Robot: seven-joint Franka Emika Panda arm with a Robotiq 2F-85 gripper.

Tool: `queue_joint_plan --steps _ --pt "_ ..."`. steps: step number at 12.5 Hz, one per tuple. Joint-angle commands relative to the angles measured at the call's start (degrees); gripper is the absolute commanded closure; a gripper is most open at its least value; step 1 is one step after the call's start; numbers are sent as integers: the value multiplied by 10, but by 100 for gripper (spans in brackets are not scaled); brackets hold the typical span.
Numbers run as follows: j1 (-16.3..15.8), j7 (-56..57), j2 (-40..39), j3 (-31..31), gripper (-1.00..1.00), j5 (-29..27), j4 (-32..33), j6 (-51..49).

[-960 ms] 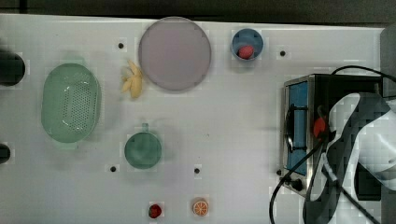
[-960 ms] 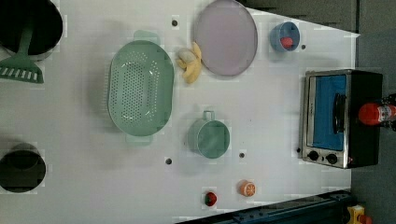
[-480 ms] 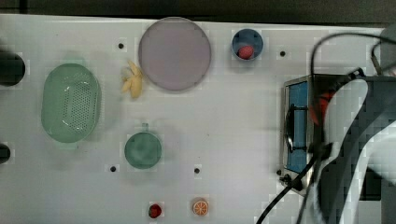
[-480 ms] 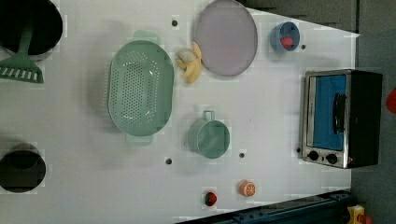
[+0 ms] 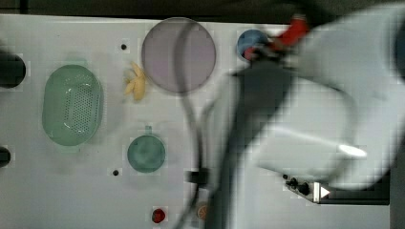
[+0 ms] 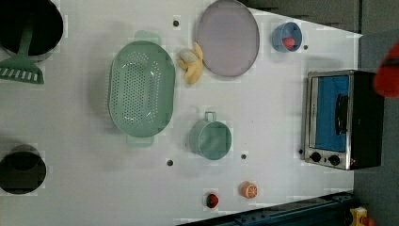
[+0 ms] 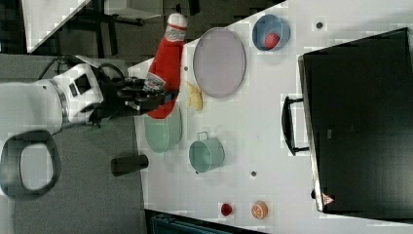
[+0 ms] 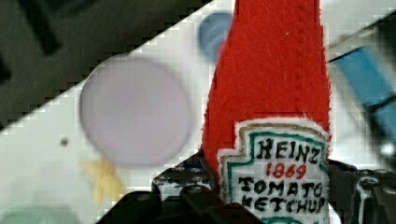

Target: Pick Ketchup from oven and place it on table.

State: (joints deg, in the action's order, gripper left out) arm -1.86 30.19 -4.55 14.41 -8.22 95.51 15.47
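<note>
On the white table [image 6: 263,108], a blue bowl [image 6: 287,36] holds a small red fruit [image 6: 289,42]; the green colander [image 6: 141,91] and green cup [image 6: 211,139] are empty. The gripper [image 7: 152,96] clamps the Ketchup [image 7: 165,63] in the air, away from the oven [image 6: 342,119] at the left view's right.

Ketchup [image 8: 268,79] white label reads "HEINZ", "1869" in red, "TOMATO KETCHUP" in black, small triangular warning sign on oven [image 7: 358,122] bottom front corner in the right view, symbol unreadable
</note>
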Motion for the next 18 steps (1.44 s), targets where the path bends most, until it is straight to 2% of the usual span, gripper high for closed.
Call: queue_joint_plan --steps 1,5,12,14,17,18 --pt "-25 -22 -29 -38 -29 30 60 -6" --pt "-42 -100 -25 -65 -29 53 158 70" --pt "-43 -103 -68 -63 -29 53 320 252" --pt "-42 -103 -83 -62 -29 53 366 334" --pt "-42 -103 -109 -57 -29 52 403 422" --pt "-42 -103 -119 -55 -35 52 407 443"
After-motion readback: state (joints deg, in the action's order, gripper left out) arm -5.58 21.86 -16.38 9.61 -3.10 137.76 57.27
